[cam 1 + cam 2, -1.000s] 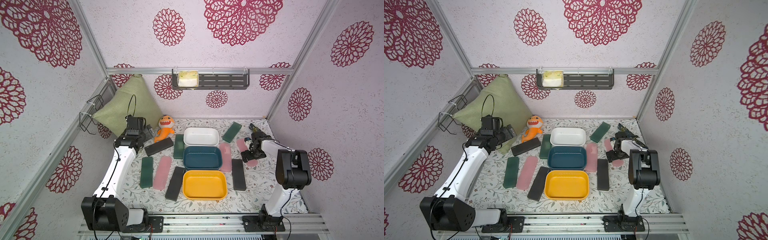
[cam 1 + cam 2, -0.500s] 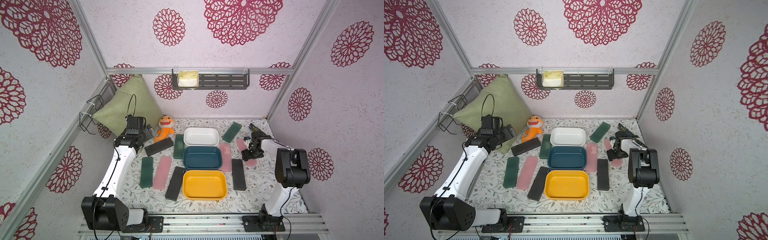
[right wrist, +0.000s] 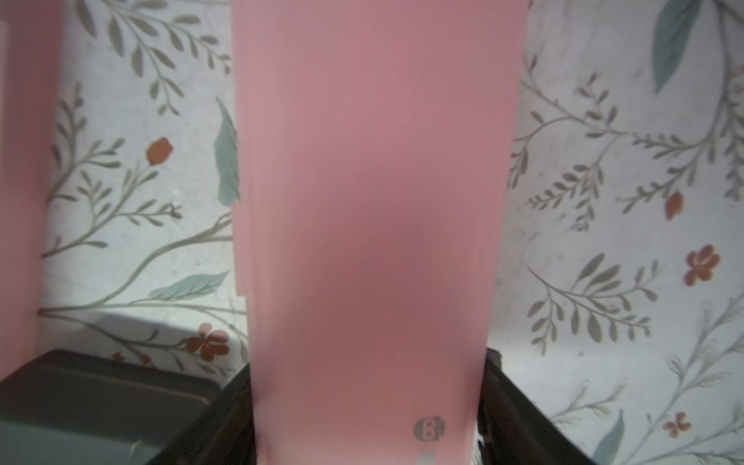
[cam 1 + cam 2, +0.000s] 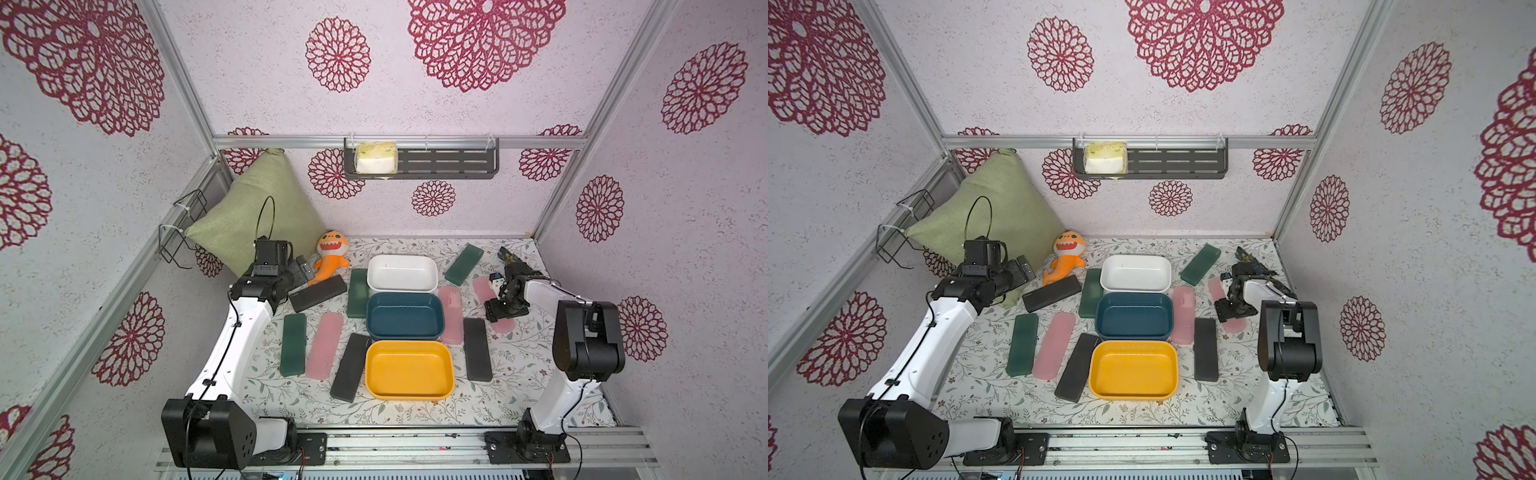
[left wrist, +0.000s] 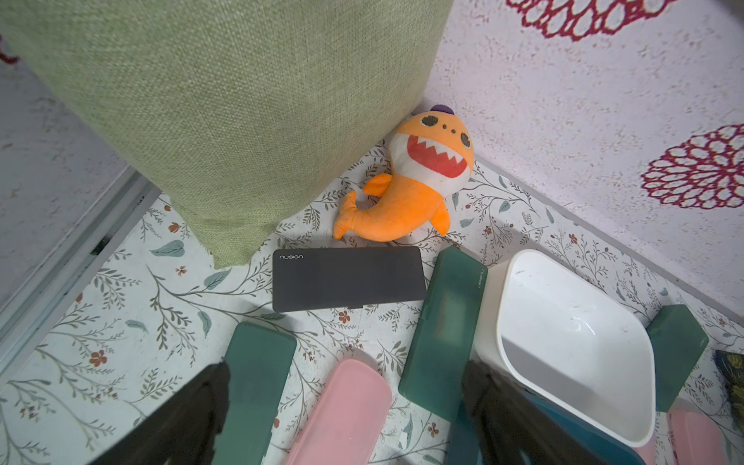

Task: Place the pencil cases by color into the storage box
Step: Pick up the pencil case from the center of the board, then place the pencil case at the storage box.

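Observation:
Three bins stand in a column mid-table: white point(image 4: 402, 274), blue point(image 4: 405, 318), yellow point(image 4: 409, 370). My right gripper point(image 4: 500, 309) is low at the right, shut across a pink pencil case point(image 3: 370, 181) lying on the mat, with its fingers point(image 3: 225, 406) pressed on both long sides. My left gripper point(image 5: 346, 386) hangs open and empty above the back left, near a black case point(image 5: 348, 284). Left of the bins lie green point(image 4: 293, 344), pink point(image 4: 325, 345), black point(image 4: 350, 366) and green point(image 4: 358, 286) cases. To the right lie pink point(image 4: 451, 313), black point(image 4: 477, 349) and green point(image 4: 464, 264) ones.
A green cushion point(image 4: 249, 212) leans in the back left corner with an orange shark plush point(image 4: 330, 255) beside it. A dark patterned cloth point(image 4: 509, 255) lies at the back right behind the right arm. A wall shelf point(image 4: 449, 166) hangs above the table.
My right gripper's jaws have closed onto the pink case at the right. The left arm has drawn back slightly toward its base.

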### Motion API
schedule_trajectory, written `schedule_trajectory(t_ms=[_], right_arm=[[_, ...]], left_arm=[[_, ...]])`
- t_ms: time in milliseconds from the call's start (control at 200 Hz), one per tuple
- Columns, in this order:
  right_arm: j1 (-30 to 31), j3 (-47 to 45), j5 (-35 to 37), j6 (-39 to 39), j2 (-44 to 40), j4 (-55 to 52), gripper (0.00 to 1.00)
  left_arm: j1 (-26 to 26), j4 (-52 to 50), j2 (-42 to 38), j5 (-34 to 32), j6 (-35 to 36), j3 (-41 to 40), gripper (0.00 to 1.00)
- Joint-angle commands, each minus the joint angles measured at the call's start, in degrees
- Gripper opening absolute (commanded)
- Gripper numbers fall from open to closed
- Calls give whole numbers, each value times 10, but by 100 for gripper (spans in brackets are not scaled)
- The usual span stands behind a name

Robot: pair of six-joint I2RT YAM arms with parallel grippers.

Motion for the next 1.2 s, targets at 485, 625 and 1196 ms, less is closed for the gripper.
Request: schedule_trajectory(t_ms=[485, 625, 1196], right_arm=[[49, 22, -140, -100, -173, -3, 67], [108, 54, -149, -156, -166, -37, 67], [283, 206, -125, -364, -14, -142, 69]], left_arm=[[-2, 43, -36, 38, 17, -32, 97], [-2, 44, -46, 41, 16, -40, 97], [-3, 65, -68, 57, -8, -77, 97]])
